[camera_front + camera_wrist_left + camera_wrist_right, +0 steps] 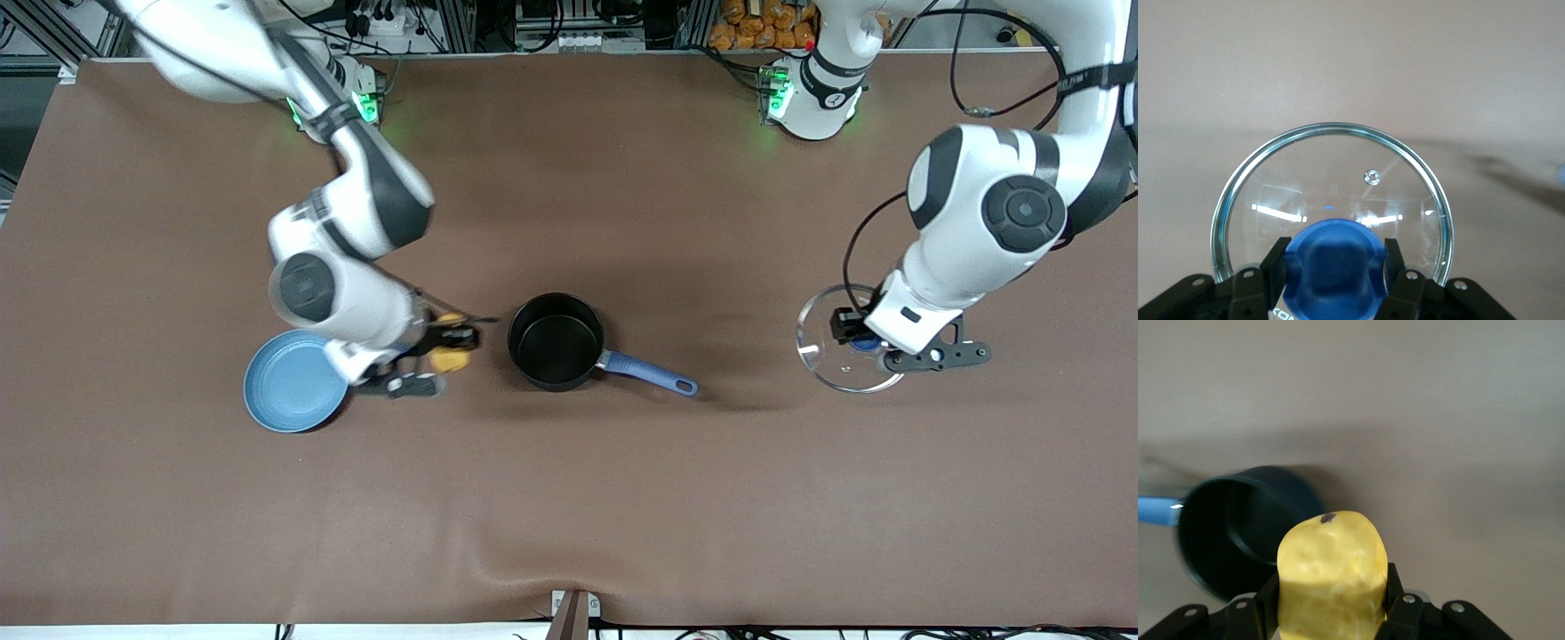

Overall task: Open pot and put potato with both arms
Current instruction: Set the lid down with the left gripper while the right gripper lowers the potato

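Front view: the pot (556,341) stands open mid-table, lid (836,342) off, potato (450,350) held in the air.
The right gripper (453,339) clamps the potato over the table between the blue plate (293,382) and the pot. The left gripper (855,336) grips the lid's blue knob (1335,263) toward the left arm's end of the table.

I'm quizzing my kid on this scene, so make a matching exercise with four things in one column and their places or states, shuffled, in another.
Things:
1. pot
2. potato
3. lid
4. plate

Places or states:
A. held by its blue knob in the left gripper
B. bare, toward the right arm's end of the table
C. open and empty, mid-table
D. clamped in the right gripper, between plate and pot

Pairs: 1-C, 2-D, 3-A, 4-B
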You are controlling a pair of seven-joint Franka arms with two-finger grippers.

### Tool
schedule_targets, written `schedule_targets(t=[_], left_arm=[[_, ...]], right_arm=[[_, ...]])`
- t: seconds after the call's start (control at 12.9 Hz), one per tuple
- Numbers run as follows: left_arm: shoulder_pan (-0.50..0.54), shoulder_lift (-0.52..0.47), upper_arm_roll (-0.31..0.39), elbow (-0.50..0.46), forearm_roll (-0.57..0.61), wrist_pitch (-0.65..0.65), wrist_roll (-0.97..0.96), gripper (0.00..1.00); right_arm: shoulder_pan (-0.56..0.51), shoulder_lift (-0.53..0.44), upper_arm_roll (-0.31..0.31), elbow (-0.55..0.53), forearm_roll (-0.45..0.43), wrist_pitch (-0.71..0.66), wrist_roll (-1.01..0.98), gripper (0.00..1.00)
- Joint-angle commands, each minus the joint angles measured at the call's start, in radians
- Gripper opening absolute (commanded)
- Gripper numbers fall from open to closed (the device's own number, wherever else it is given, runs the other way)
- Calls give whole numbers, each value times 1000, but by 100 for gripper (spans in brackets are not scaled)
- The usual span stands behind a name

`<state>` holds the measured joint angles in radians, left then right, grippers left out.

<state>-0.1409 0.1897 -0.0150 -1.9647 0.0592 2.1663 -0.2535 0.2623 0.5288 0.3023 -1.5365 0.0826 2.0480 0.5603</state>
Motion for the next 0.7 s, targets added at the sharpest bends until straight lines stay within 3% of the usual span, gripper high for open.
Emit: schedule_targets(t=[0.0, 0.39, 0.62], left_arm=[[52, -10, -11, -201, -15, 236, 43, 0], [78, 22, -13, -374, -12, 535, 170, 0], [80, 97, -17, -382, -13, 628, 195, 0]], right_arm=[[86, 71, -15, 16, -23, 119, 94, 13], [213, 172, -44, 18, -112, 283, 173, 13], [268, 220, -87, 18, -119, 348, 174, 13]])
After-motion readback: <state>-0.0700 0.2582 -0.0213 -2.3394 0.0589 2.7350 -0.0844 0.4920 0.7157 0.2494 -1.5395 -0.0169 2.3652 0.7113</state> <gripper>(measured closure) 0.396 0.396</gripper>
